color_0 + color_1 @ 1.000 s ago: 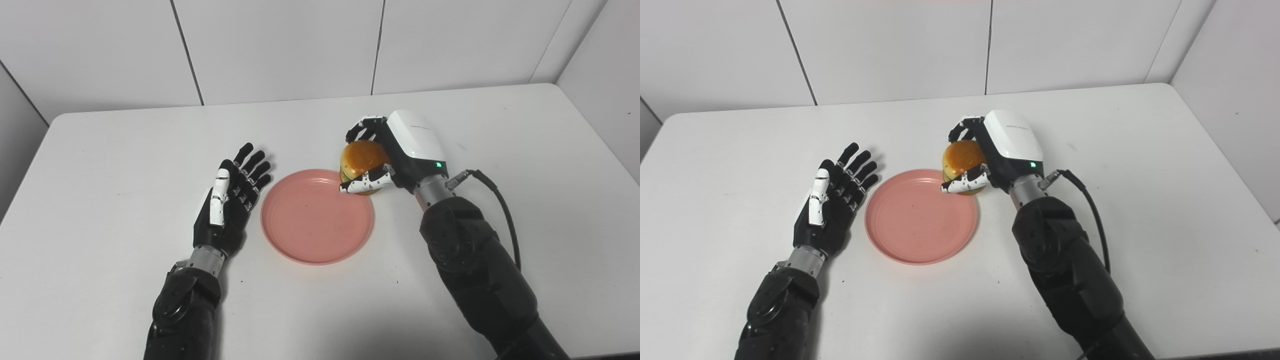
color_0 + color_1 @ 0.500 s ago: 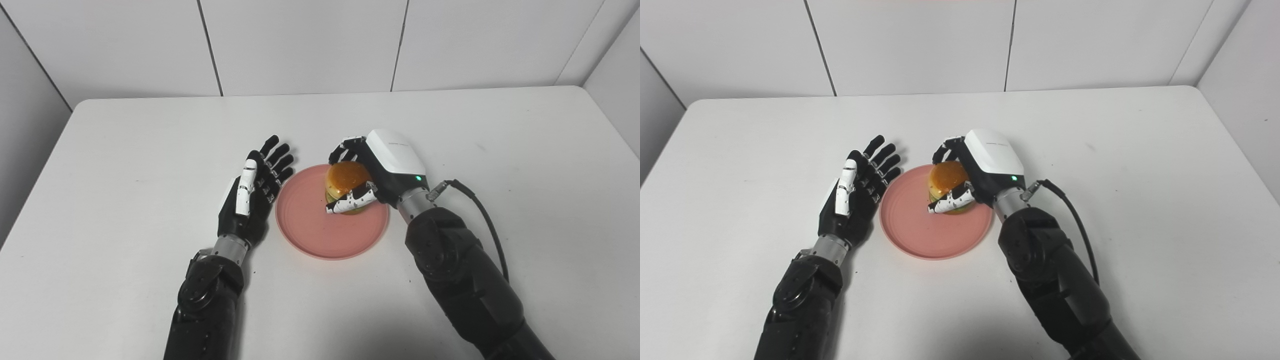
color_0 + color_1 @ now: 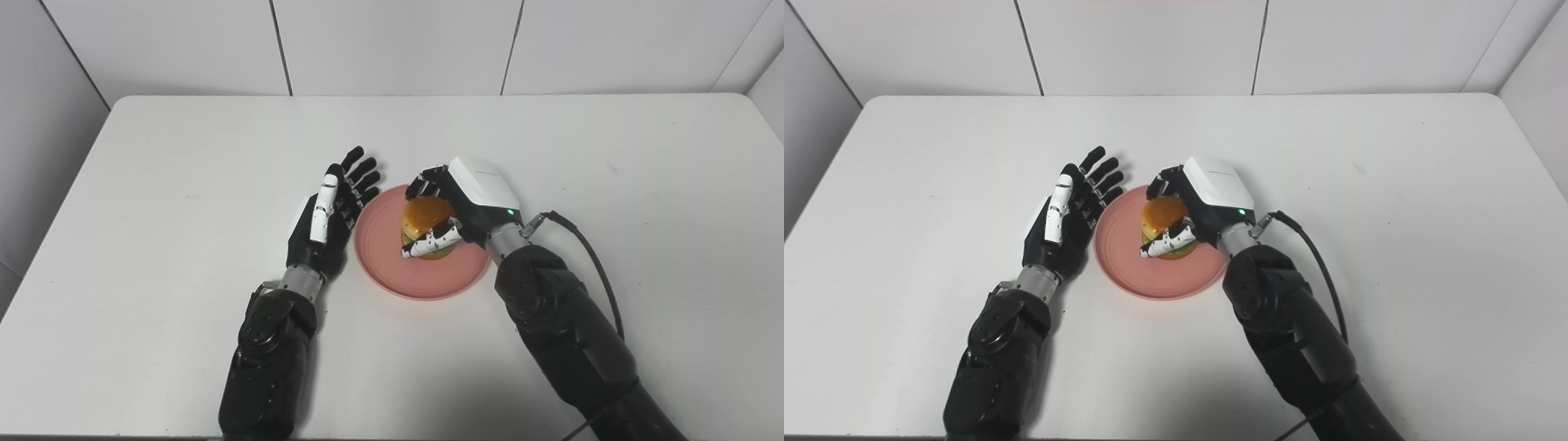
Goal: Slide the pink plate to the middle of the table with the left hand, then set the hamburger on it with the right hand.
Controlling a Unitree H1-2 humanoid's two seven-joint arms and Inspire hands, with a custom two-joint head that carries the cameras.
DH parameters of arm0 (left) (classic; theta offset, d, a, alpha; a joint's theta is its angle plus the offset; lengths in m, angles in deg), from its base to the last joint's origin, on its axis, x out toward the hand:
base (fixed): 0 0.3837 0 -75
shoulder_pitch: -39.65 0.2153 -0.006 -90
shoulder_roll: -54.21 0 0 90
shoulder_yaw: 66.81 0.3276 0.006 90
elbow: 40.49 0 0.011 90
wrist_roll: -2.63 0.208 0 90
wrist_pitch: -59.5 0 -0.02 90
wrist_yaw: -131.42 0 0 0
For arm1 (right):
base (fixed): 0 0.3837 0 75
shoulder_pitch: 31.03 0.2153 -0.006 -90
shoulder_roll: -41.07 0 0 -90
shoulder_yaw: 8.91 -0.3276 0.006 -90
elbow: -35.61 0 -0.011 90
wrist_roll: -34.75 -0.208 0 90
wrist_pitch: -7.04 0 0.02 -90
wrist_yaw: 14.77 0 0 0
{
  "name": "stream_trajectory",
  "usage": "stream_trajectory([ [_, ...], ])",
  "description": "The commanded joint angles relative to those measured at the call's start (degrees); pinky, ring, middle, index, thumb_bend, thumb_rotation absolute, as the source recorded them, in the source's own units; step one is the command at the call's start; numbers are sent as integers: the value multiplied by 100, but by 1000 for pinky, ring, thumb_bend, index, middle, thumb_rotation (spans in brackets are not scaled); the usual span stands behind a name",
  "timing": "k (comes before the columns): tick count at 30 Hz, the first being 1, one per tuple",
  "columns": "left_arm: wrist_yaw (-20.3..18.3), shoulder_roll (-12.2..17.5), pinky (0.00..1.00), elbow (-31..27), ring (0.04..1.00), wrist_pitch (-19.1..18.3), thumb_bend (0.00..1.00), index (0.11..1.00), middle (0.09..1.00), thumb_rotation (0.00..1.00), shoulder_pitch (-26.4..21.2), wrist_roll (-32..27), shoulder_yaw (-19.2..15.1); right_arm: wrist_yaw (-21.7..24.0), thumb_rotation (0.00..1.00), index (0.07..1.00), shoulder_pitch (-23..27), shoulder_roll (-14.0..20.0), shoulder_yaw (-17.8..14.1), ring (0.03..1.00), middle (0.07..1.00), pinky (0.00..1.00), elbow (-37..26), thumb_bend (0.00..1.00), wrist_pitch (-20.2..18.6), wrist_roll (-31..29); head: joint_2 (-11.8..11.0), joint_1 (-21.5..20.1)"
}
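The white bench [image 3: 184,184] carries everything, and the pink plate [image 3: 386,269] lies near its middle. The plate looks like thin stiff plastic, probably light, so I judge it slides easily on the smooth surface when pushed at the rim. The left hand [image 3: 327,223] rests just beside the plate's left rim, empty, with its fingers spread. The right hand [image 3: 456,211] is closed around the hamburger [image 3: 425,223], thumb on the near side and fingers on the far side. The hamburger is over the plate, whether it touches I cannot tell. It seems a light toy of stacked layers, so holding across the sides is safest.
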Motion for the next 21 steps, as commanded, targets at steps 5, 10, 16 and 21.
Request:
stream_trajectory([
  [5,173,-62,903,156,893,-463,405,897,899,1000,261,117,57,-80,1,527,221,-41,62,327,414,231,-38,523,323,4,22,17],
  [10,157,-63,905,144,894,-465,398,900,902,1000,263,96,49,17,1,527,229,-8,132,338,417,240,-57,523,268,59,37,7],
  [16,135,-39,903,146,896,-457,406,898,903,1000,260,108,61,114,0,527,252,33,191,347,419,249,-55,523,213,139,42,-9],
  [21,139,-44,904,130,897,-480,406,897,903,1000,267,91,54,136,2,526,245,28,198,368,430,266,-114,524,191,184,36,-20],
])
